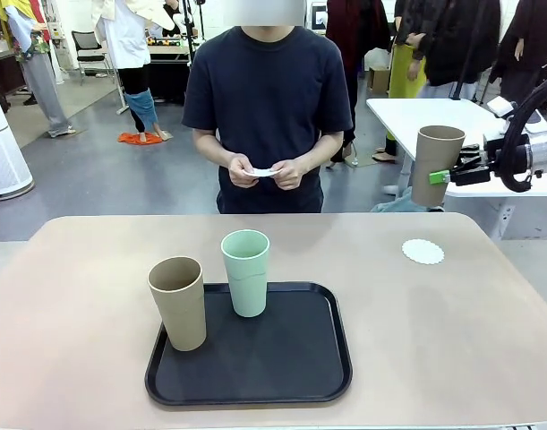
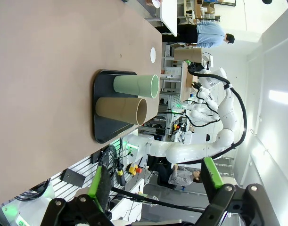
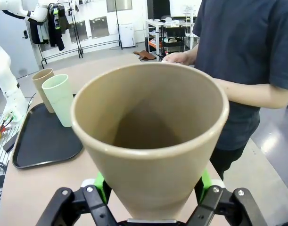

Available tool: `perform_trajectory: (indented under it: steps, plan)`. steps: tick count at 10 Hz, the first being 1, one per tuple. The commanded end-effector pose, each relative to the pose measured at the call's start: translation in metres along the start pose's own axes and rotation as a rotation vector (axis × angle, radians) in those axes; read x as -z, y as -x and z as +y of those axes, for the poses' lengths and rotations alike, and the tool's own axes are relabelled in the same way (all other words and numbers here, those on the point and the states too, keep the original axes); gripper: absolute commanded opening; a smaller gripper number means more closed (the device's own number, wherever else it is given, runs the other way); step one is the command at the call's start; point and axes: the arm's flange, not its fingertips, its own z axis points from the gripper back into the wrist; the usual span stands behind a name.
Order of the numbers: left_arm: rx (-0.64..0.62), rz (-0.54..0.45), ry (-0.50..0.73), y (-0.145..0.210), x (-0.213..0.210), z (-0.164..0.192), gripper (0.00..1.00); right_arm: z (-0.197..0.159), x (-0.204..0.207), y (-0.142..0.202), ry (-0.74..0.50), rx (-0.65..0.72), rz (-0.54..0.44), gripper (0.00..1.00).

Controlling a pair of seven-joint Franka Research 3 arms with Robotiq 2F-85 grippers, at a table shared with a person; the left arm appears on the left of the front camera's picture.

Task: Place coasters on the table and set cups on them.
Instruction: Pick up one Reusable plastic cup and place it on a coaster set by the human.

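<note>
Tan cup [image 3: 151, 136] in R fingers [image 3: 100, 203], in the air over table [image 1: 434, 313].

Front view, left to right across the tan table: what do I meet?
A tan-brown cup on the black tray → mint green cup on that tray → white coaster on the bare table. The second tan-brown cup, gripped by the right hand, overlaps the coaster's span, so I leave it out.

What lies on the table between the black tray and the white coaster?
In the front view, bare beige tabletop separates the black rectangular tray from the white scalloped coaster.
</note>
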Motion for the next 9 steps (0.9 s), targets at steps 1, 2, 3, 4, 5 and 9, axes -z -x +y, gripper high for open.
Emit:
perform_trajectory:
  steps: [1,2,3,4,5,9]
  plan:
    - [0.007,-0.018,0.007,-0.001,0.0,-0.001,1.0,0.0,0.001,-0.002,-0.001,-0.005,-0.002,0.84]
    - [0.007,-0.018,0.007,-0.001,0.0,-0.001,1.0,0.0,0.001,-0.002,-0.001,-0.005,-0.002,0.84]
    - [0.007,-0.018,0.007,-0.001,0.0,-0.001,1.0,0.0,0.001,-0.002,-0.001,-0.005,-0.002,0.84]
    - [0.007,-0.018,0.007,-0.001,0.0,-0.001,1.0,0.0,0.001,-0.002,-0.001,-0.005,-0.002,0.84]
    - [0.007,-0.018,0.007,-0.001,0.0,-0.001,1.0,0.0,0.0,0.0,0.0,0.0,0.0,0.84]
    - [0.007,-0.018,0.007,-0.001,0.0,-0.001,1.0,0.002,-0.028,0.039,0.019,-0.058,0.014,0.84]
